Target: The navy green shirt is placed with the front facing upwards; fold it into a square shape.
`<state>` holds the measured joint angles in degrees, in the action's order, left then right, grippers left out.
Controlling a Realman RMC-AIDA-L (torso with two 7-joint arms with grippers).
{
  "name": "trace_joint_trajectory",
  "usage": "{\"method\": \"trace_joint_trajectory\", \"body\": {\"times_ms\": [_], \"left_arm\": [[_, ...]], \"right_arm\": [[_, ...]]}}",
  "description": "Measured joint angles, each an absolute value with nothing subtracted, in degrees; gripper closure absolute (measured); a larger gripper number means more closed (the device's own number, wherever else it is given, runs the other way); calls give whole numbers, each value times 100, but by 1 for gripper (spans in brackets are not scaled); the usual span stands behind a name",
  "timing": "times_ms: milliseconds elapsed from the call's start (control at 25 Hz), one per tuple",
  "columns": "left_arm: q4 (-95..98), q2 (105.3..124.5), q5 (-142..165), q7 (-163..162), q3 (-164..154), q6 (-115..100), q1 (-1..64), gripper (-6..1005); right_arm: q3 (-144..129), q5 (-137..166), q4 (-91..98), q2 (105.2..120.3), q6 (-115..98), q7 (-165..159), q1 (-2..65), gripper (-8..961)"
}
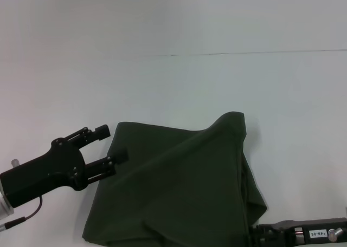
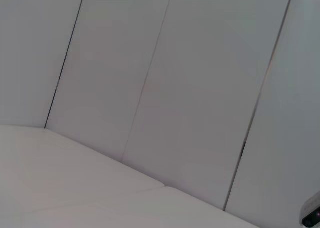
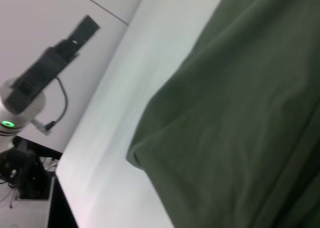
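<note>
Nearest to the robot, at the lower edge of the head view, the right arm comes in from the right side as a dark bar with a small white label. The right claw (image 1: 255,235) lies at the near right edge of the cloth, and I cannot tell if its fingers are spread or pressed together, because the dark parts merge with the fabric.

Just beyond it lies the dark olive-green cotton shirt (image 1: 179,187), folded over on the white counter (image 1: 271,95). It shows only plain fabric on top, with soft diagonal creases. Its far right corner stands up a little as a rounded peak, and on the right side I see some layers of cloth lying one over another. The near edge of the shirt goes out of the picture. The right wrist view shows the same shirt (image 3: 235,118) from close, with one folded corner lying flat on the pale counter surface.

On the left, the left claw (image 1: 111,144) is at the far left corner of the shirt. Its two black fingers are spread apart and hold nothing; the lower fingertip is right at the edge of the cloth.

Farther away, the counter is bare, with one thin dark seam across it.
</note>
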<state>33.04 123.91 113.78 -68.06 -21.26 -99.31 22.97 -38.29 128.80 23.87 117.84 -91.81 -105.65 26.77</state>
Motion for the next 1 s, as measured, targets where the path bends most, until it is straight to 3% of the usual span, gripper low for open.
{"method": "trace_joint_trajectory", "body": {"times_ms": [80, 440, 600, 800, 1000], "left_arm": [[3304, 12391, 11376, -6803, -2126, -9931, 2296, 202], [3305, 12392, 11365, -6740, -2127, -9918, 2300, 205], [3302, 12391, 11363, -6740, -2127, -9914, 2302, 205], [3256, 12392, 11363, -6740, -2127, -9913, 2303, 204], [3253, 12392, 11363, -6741, -2127, -9913, 2303, 204]], "right_arm": [[-3919, 12880, 2381, 11764, -9070, -10626, 2690, 53], [-4066, 12880, 2373, 11729, -9023, -10615, 2724, 272], [-4113, 12879, 2373, 11730, -9028, -10606, 2733, 517], [-4162, 12876, 2393, 11674, -9222, -10556, 2735, 717], [-4126, 12874, 2417, 11498, -9424, -10506, 2656, 901]]}}
